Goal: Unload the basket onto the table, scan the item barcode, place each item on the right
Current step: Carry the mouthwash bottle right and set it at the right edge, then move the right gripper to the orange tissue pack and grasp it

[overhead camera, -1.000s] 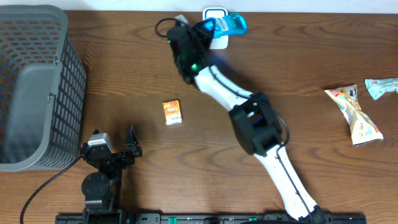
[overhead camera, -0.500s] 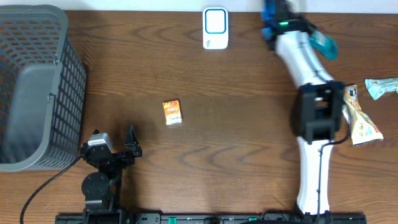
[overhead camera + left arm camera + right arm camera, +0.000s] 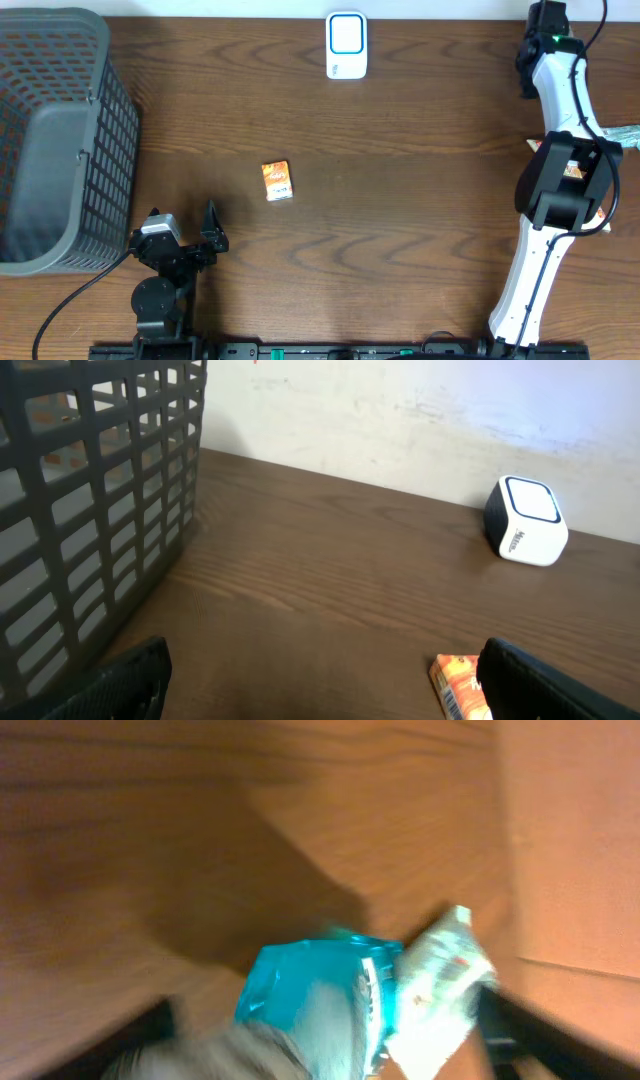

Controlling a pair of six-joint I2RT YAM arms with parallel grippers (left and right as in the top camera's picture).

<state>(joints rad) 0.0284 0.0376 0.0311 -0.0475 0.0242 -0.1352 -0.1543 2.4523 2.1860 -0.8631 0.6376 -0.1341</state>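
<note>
1. Low in the right wrist view, a teal bottle (image 3: 310, 990), between the two dark fingers (image 3: 140, 1030) of the right gripper (image 3: 325, 1035); everything there heavily blurred.
2. Jaws of that gripper spread wide, one finger at each lower corner of the view; cannot tell whether touching the teal bottle.
3. Just right of the teal bottle, touching or overlapping it, a crumpled white packet (image 3: 440, 975) with small red marks; brown table (image 3: 150, 840) behind both.
4. From overhead, the right arm (image 3: 565, 110) stretched from the near edge to the far right corner; teal bottle hidden in this view.
5. At the far edge, about midway along, the scanner (image 3: 346, 45): white, with a blue-rimmed face, well apart from the right gripper.
6. Near the middle of the wood, a small orange box (image 3: 277, 181) lying flat, between the scanner and the left gripper (image 3: 320, 670), touching neither.
7. Left gripper parked at the near left, jaws wide apart with nothing between them; in its own view, the orange box just beside the right finger, the scanner farther back.
8. At the left end, a grey mesh basket (image 3: 60, 130), near the left gripper but apart from it.
9. At the right edge, partly behind the right arm, an orange-and-white bag (image 3: 572, 172) and a pale bluish bag (image 3: 618, 133).
</note>
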